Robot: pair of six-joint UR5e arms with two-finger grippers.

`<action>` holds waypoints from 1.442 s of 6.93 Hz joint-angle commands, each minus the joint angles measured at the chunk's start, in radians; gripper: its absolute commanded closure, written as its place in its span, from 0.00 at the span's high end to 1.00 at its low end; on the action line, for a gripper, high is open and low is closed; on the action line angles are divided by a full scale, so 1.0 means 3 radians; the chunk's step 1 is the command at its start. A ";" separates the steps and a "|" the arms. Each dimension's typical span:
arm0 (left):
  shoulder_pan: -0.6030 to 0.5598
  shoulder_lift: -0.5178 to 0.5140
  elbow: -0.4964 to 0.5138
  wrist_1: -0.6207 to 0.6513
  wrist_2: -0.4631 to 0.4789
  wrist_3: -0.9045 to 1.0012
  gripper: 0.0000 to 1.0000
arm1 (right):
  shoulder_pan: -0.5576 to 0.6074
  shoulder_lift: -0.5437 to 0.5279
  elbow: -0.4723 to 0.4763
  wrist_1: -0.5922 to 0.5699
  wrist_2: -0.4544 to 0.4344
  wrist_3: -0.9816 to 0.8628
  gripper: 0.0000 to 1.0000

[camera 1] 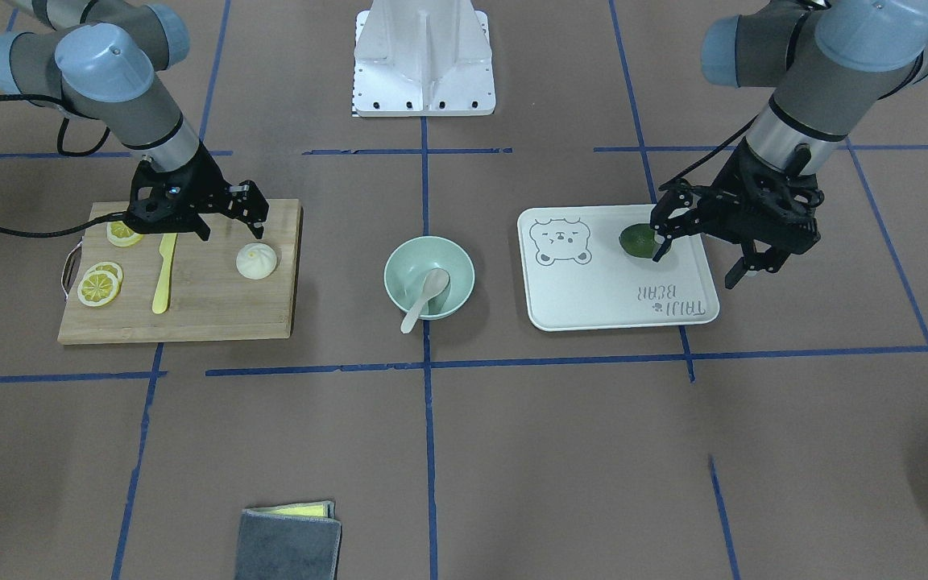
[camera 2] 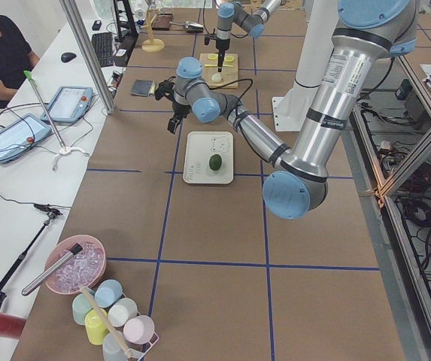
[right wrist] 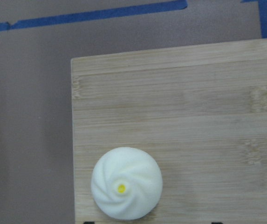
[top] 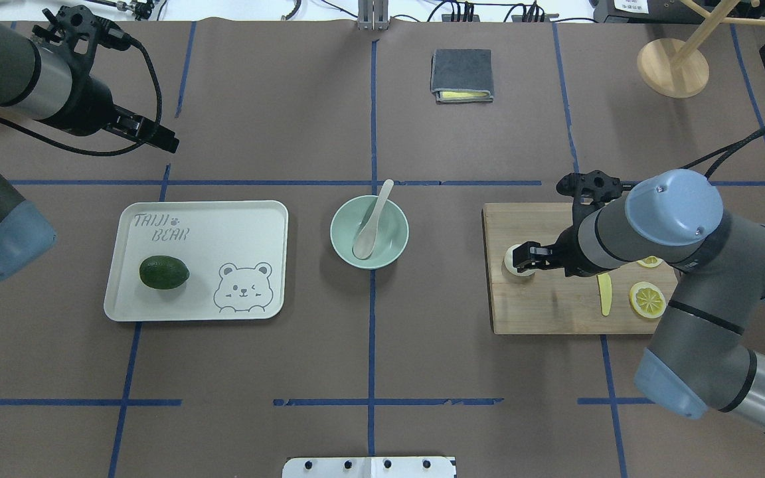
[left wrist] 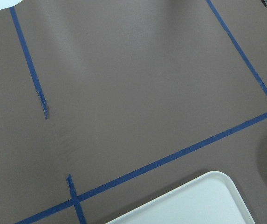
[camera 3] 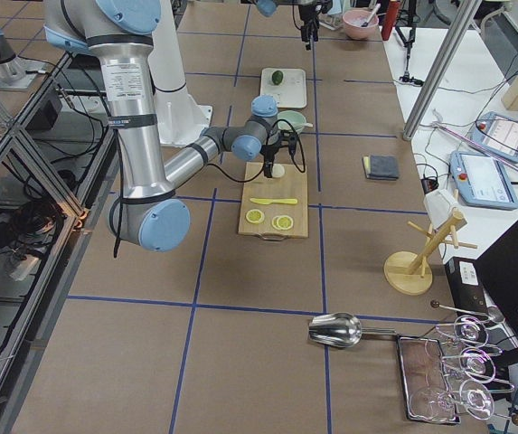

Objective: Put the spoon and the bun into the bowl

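The white pleated bun [camera 1: 257, 262] sits on the wooden cutting board [camera 1: 214, 314]; in the right wrist view the bun [right wrist: 126, 183] lies low in the frame. My right gripper [camera 1: 230, 231] is open and hovers just above it, partly hiding it in the overhead view [top: 522, 260]. The pale spoon [camera 1: 425, 298] lies in the mint-green bowl [camera 1: 399, 262] at the table's middle, handle over the rim; spoon [top: 372, 222] and bowl [top: 342, 249] also show in the overhead view. My left gripper [camera 1: 702, 259] [top: 167, 138] is open and empty, raised above the table beyond the tray.
A white bear tray [camera 1: 609, 302] holds a dark green lime [camera 1: 637, 240]. Lemon slices [camera 1: 99, 286] and a yellow knife [camera 1: 163, 274] lie on the board beside the bun. A folded grey cloth [top: 462, 74] lies at the far side. The robot base [camera 1: 424, 56] stands behind the bowl.
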 commanded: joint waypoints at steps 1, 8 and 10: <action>-0.0001 0.0002 0.0010 0.0000 0.0009 -0.0006 0.99 | -0.0078 0.0042 -0.0035 -0.0008 -0.0082 0.0009 0.65; 0.0004 0.0002 0.0011 0.0000 0.0019 -0.0006 0.99 | -0.0114 0.0149 -0.0142 -0.0013 -0.0301 -0.0042 0.11; 0.0004 0.0002 0.0026 0.0000 0.0019 -0.0006 0.99 | -0.0088 0.0154 -0.0102 -0.0008 -0.0302 -0.0052 0.00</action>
